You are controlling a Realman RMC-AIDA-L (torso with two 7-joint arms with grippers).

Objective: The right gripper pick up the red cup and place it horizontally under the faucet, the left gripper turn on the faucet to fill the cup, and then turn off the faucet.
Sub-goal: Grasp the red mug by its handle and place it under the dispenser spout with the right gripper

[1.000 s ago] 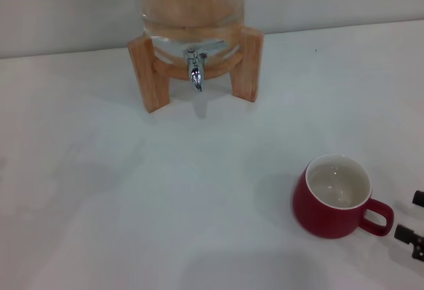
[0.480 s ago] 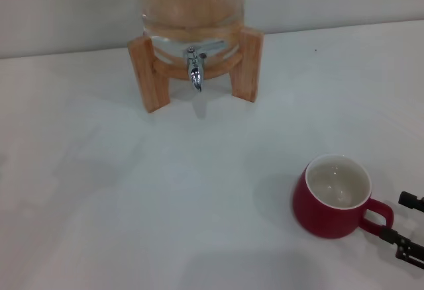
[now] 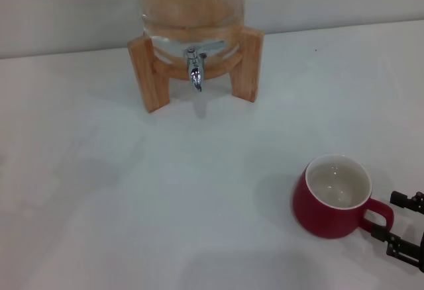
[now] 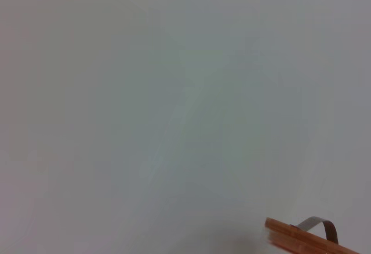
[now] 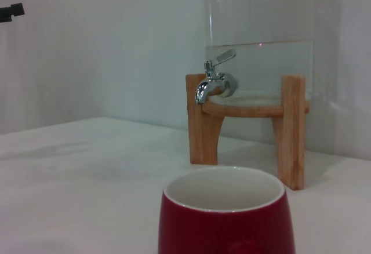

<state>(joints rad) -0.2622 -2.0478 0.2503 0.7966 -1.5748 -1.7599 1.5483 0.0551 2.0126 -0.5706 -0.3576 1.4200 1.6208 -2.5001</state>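
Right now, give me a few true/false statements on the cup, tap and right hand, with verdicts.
1. The red cup stands upright on the table. True.
2. The cup is directly under the faucet. False: it sits well forward and to the robot's right of the spout, with bare table between.
3. The right hand is at the cup's handle side, fingers open. True: its two black fingers sit on either side of the handle, not yet shut on it.
4. Water is running from the faucet. False: no stream shows below the spout in the head or right wrist view.
5. The left hand is on the faucet lever. False: no hand is near the lever.
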